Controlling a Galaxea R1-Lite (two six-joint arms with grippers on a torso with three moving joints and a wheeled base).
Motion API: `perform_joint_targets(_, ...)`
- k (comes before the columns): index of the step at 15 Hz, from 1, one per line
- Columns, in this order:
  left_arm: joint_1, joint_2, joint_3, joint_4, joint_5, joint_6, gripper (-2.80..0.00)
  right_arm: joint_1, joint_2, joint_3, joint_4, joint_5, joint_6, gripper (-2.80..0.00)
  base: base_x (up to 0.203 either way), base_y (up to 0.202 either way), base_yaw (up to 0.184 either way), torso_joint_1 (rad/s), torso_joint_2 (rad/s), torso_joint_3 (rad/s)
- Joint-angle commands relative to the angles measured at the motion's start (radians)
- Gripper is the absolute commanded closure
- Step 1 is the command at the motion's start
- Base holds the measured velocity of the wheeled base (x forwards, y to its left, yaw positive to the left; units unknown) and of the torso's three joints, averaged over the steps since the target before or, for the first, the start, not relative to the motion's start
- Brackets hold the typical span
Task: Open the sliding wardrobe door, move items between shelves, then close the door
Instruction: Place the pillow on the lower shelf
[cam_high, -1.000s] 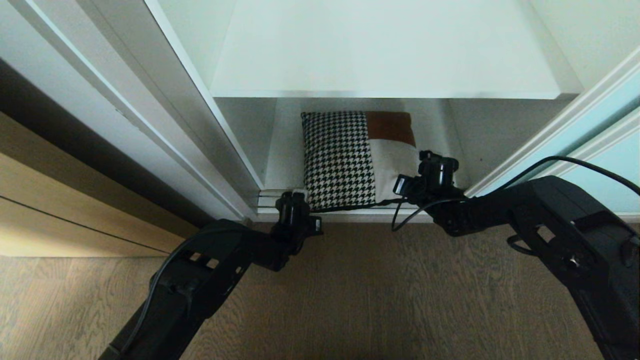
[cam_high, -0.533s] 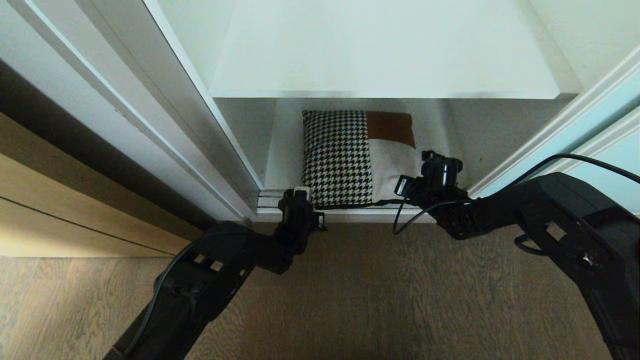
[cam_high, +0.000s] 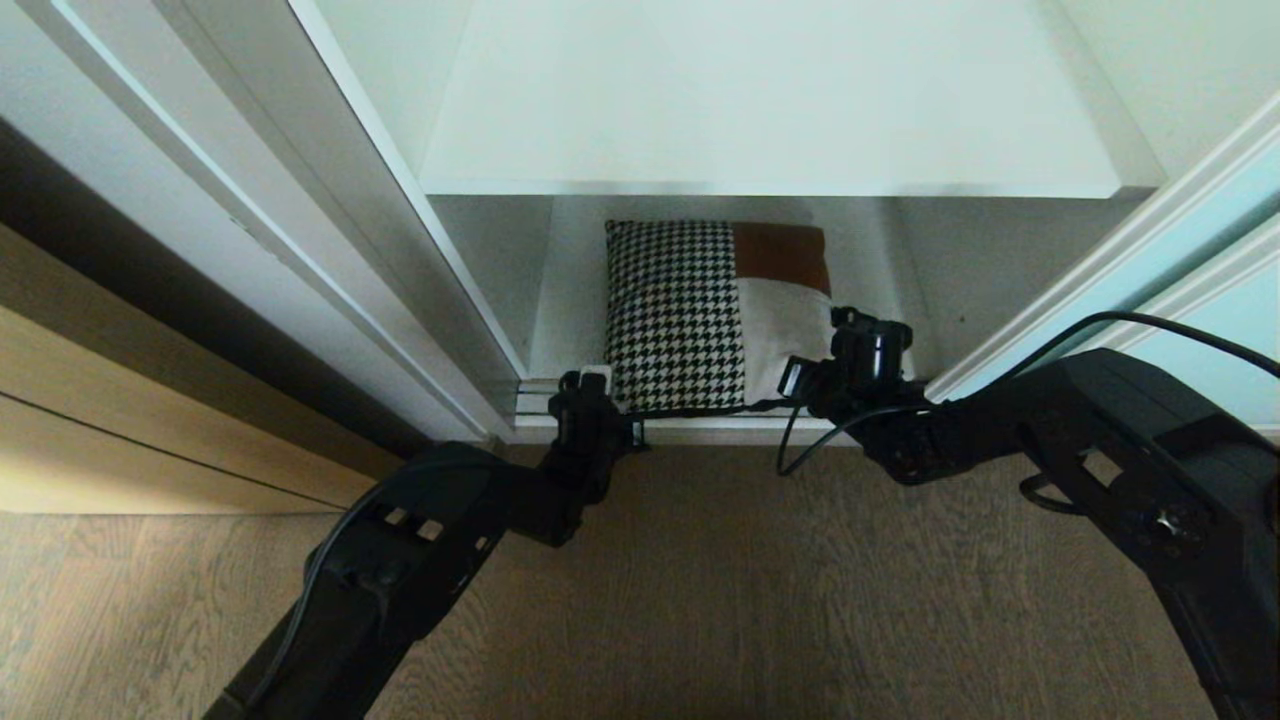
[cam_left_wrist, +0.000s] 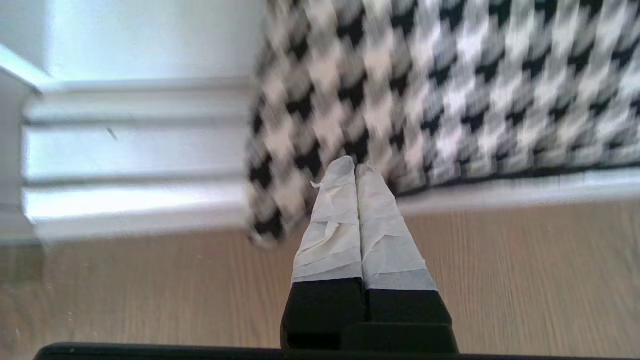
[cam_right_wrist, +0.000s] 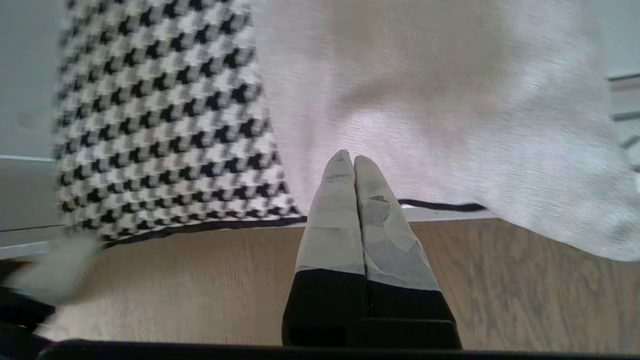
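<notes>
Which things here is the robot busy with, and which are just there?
For the job:
- cushion, on the bottom shelf
- upper shelf
- sliding door, pushed aside on the right
- left gripper, shut, at the cushion's near left corner
- right gripper, shut, at its near right edge

Just there:
- wooden floor
- wooden cabinet front
</notes>
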Motion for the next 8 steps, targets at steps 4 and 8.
perform_joint_targets(4,0.015,-0.015,0.005,-0.064,0.022,0.013,0.0,0.022,0.031,0.003,-0.001,0.01,0.0,0.0,0.0,0.0,0.0,0.0,0.0,0.0)
perform_joint_targets(8,0.015,-0.092,0.164,-0.118,0.038,0.006,0.0,0.069,0.066,-0.017,0.008,0.065,-0.001,0.0,0.0,0.0,0.0,0.0,0.0,0.0)
